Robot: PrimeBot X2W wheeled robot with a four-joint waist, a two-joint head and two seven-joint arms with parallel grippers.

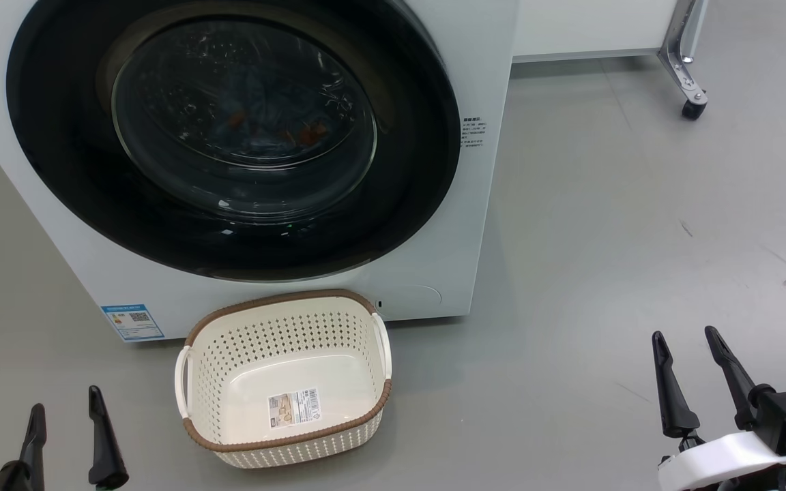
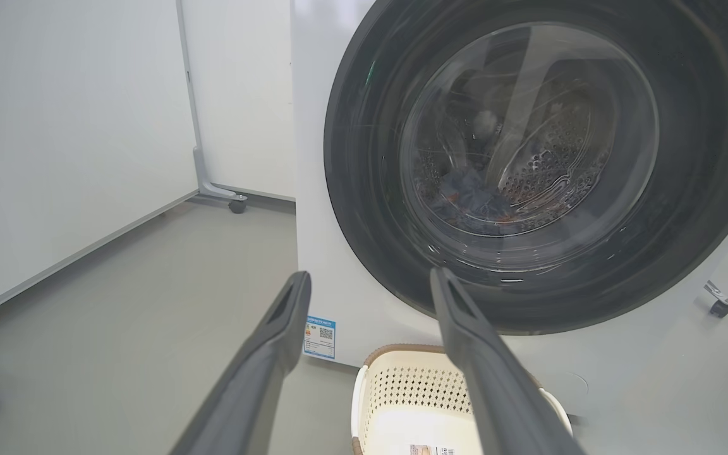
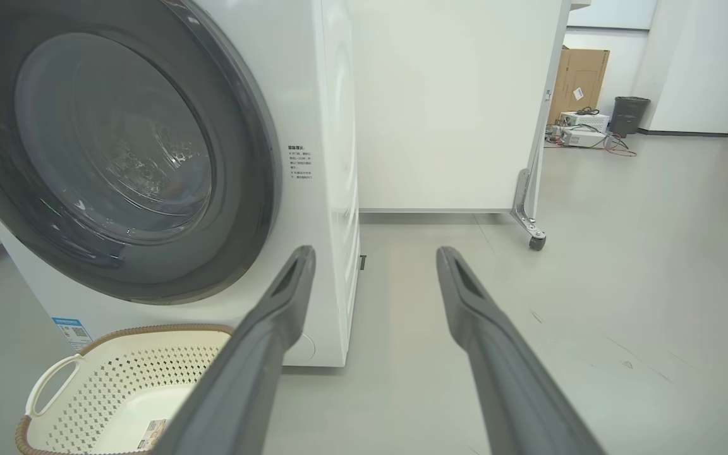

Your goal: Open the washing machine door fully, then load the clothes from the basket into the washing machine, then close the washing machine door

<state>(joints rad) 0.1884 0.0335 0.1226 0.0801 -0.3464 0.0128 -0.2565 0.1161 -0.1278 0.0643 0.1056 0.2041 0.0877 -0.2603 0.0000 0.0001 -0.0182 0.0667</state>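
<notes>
The white washing machine (image 1: pixel 475 225) stands ahead with its round black door (image 1: pixel 406 170) shut flat against the front. Through the glass window the blue clothes (image 1: pixel 263 129) with orange prints lie inside the drum, and the left wrist view shows the clothes (image 2: pixel 471 199) on the steel drum floor. On the floor before the machine sits the cream basket (image 1: pixel 284 375), holding nothing but its barcode sticker. My left gripper (image 1: pixel 65 402) is open at the lower left, left of the basket. My right gripper (image 1: pixel 685 335) is open at the lower right, well clear of the machine.
A white partition on castor feet (image 1: pixel 690 82) stands behind and right of the machine; another panel (image 2: pixel 73 158) is on its left. Grey floor stretches to the right. Far off in the right wrist view are a cardboard box (image 3: pixel 582 79) and a bin (image 3: pixel 629 114).
</notes>
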